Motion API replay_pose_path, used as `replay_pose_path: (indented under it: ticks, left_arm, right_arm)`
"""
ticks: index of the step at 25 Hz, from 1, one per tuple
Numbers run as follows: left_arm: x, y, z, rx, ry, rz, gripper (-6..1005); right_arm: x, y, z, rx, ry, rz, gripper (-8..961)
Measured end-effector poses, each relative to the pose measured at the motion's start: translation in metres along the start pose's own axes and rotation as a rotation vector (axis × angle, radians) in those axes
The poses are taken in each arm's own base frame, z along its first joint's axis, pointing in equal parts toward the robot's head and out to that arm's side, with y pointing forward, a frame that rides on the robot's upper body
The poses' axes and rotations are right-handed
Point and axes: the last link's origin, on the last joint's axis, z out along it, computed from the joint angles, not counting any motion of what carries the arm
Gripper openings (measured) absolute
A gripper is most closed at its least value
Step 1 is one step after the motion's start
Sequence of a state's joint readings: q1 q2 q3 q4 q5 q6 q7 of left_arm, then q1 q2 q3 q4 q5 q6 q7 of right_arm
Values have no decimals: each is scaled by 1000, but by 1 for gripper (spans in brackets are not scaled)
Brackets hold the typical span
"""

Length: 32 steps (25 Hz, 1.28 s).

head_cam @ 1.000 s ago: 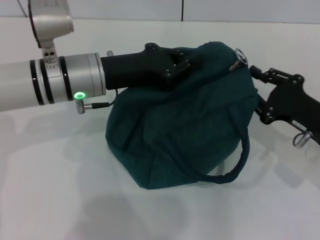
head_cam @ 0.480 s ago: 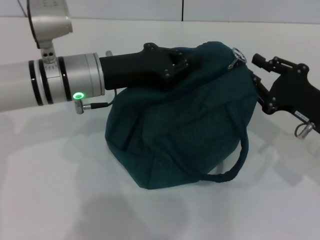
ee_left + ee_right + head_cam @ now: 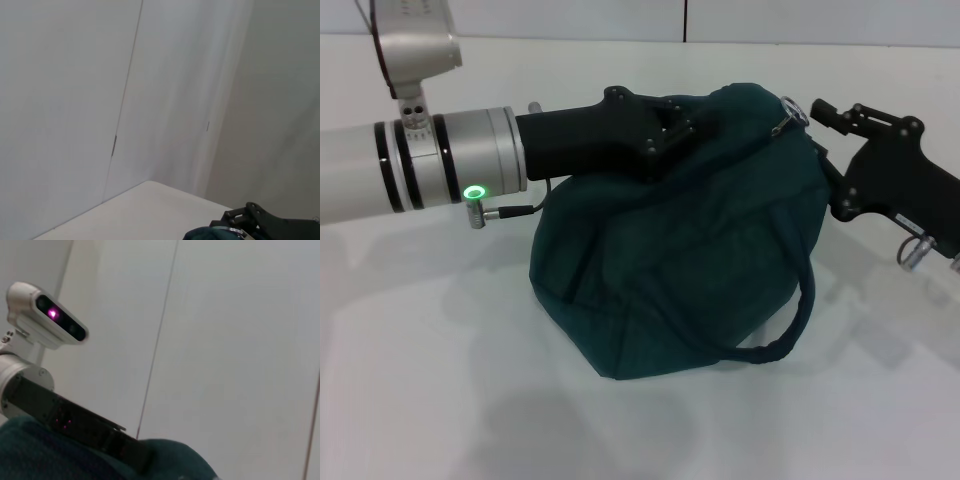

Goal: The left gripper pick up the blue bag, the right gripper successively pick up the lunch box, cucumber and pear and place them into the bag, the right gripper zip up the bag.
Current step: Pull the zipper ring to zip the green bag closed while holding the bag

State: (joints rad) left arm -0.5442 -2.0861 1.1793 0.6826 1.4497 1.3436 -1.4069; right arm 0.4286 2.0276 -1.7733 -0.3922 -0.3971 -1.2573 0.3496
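STEP: zipping, by my read | blue bag (image 3: 670, 260) centre table, bulging | left gripper (image 3: 685, 125) clamped on its 11 o'clock top | right gripper (image 3: 817, 112) beside zip pull (image 3: 792, 112) at 1 o'clock, fingers: cannot tell | NEXT: pinch pull, draw along.

Bag (image 3: 680, 270) on table (image 3: 430, 380), centre. Left pincer (image 3: 695, 120) at bag top; right pincer (image 3: 820, 125) beside bag's right.

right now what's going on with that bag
The left gripper is at the top of the dark teal bag, apparently holding it as it sits on the white table. The right gripper is at the bag's top right end, beside the metal zipper pull. No lunch box, cucumber or pear is visible.
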Motion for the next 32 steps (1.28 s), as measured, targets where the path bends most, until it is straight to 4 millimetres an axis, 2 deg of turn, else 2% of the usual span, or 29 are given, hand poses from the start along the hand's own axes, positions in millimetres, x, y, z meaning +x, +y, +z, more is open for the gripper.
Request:
replay_pose_path:
  ticks: [12,27,32]
  left_arm:
    - [1,-1,0,6,13,1,54]
    - [0,-3,0,16,18,10,53]
    - [0,-3,0,16,18,11,52]
  right_arm:
    - [-9,3,9,-33,-35,-23,245]
    - [-11,7,2,-34,-69,-55,156]
    - [-11,7,2,-29,-69,-55,158]
